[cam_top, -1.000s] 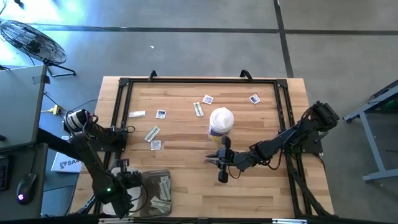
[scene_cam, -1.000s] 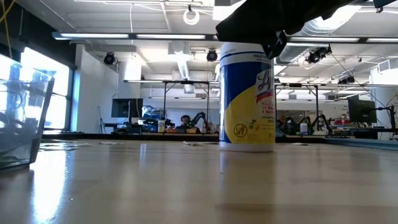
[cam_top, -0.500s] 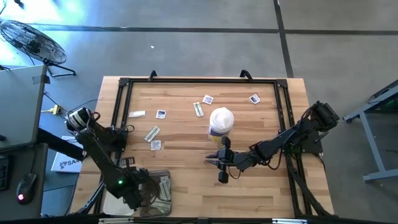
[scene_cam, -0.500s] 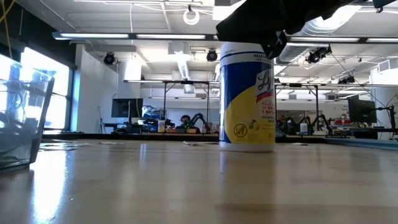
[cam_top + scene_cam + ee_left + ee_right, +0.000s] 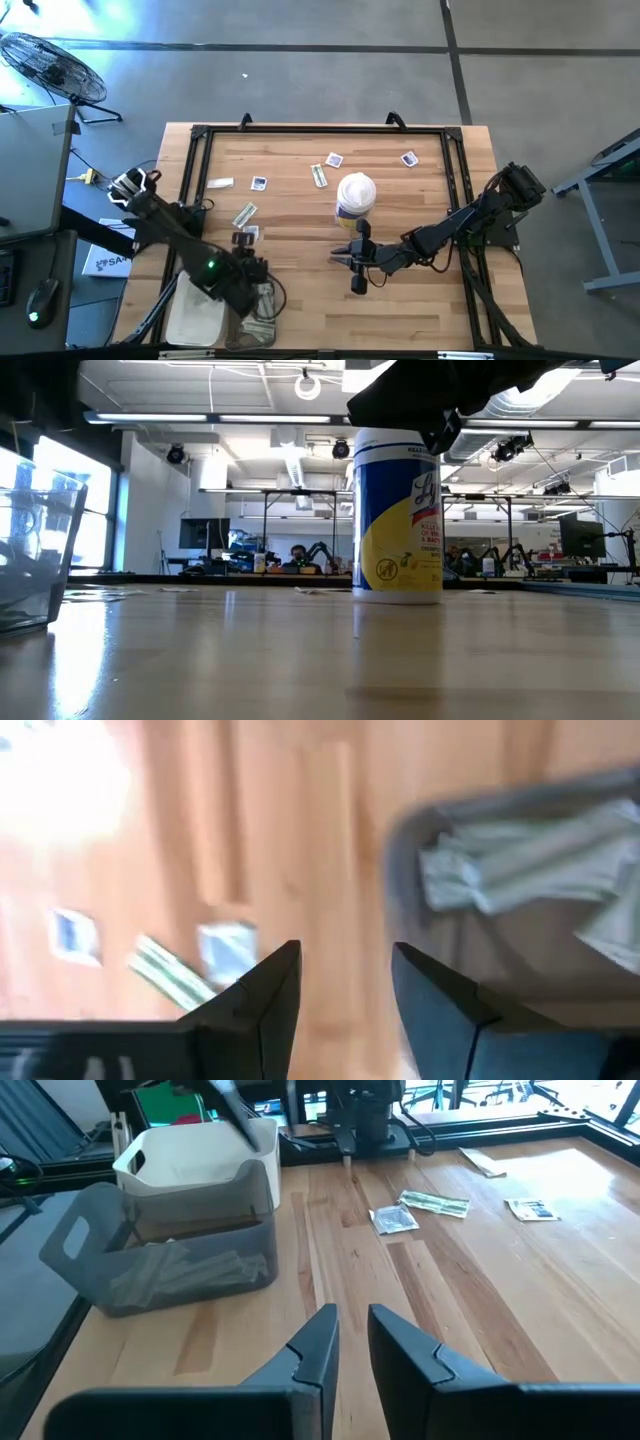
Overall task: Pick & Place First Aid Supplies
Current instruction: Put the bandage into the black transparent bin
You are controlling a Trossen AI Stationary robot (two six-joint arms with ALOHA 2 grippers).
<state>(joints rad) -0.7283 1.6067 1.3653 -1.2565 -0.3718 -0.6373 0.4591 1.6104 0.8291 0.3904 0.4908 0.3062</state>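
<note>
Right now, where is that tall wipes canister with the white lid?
In the high view, the canister stands upright near the middle of the wooden table, slightly toward the far edge, just beyond the right gripper.

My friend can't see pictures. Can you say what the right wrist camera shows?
The right end effector hovers empty over the wooden table. Ahead sits a grey bin of strip packets, with a white bin behind it and loose packets to the side.

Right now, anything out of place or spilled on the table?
No spill or damage. The oddest thing is the wipes canister standing upright among loose first aid packets on the wooden table; it doesn't match them. Other packets already lie in the grey bin near the left gripper.
</note>
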